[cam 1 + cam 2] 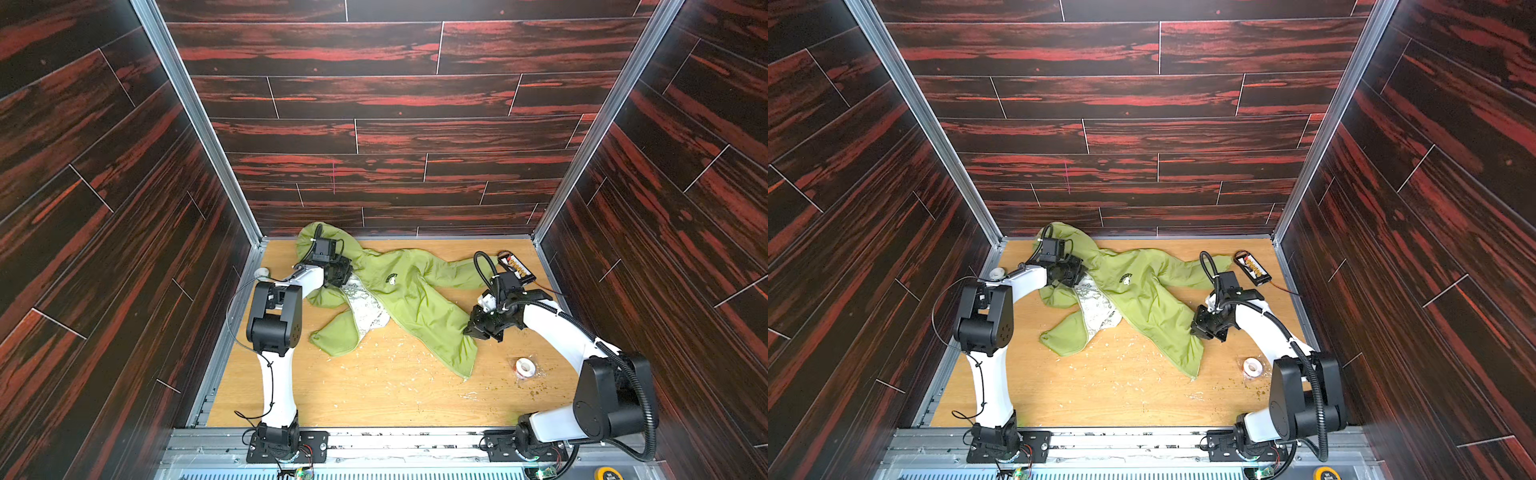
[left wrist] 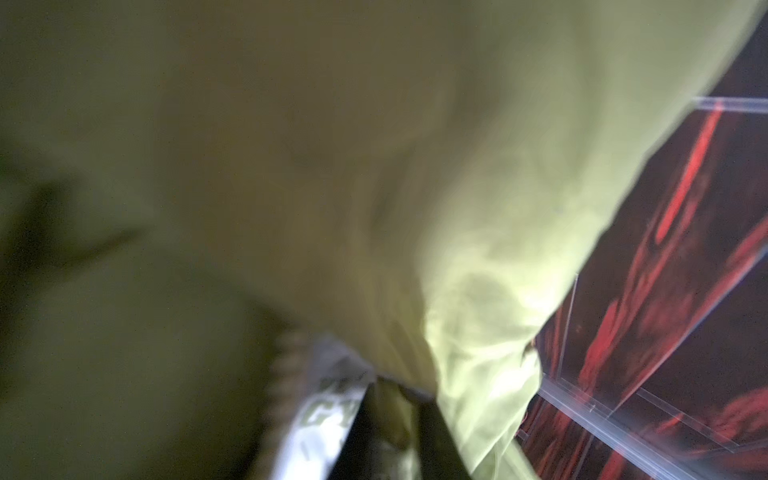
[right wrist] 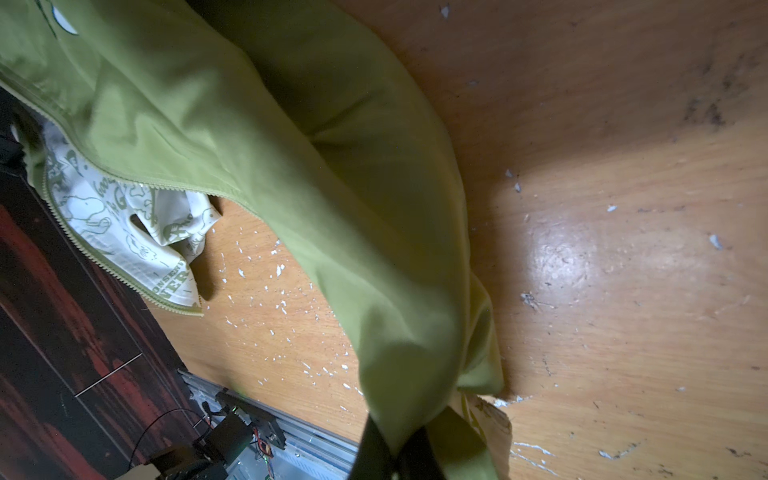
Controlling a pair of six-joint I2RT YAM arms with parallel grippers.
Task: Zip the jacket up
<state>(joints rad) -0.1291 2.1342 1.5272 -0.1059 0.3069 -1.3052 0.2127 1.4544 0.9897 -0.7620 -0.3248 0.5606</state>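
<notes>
One light wood table (image 1: 395, 399). One thin lime-green hooded jacket (image 1: 415, 299) lies sprawled mid-table toward the rear, unzipped, with white patterned lining showing and a small chest print. Two hands: left hand (image 1: 338, 274) pinches cloth near the collar, right hand (image 3: 399, 449) pinches the lower edge. One white tape roll (image 1: 524, 368).

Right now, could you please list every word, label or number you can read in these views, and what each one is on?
"SNOOPY", seen upside down: chest print of the jacket.
"VER", a cut-off word: the jacket's white lining; other lining print unreadable.
Label on the black device at the back: too small.
</notes>
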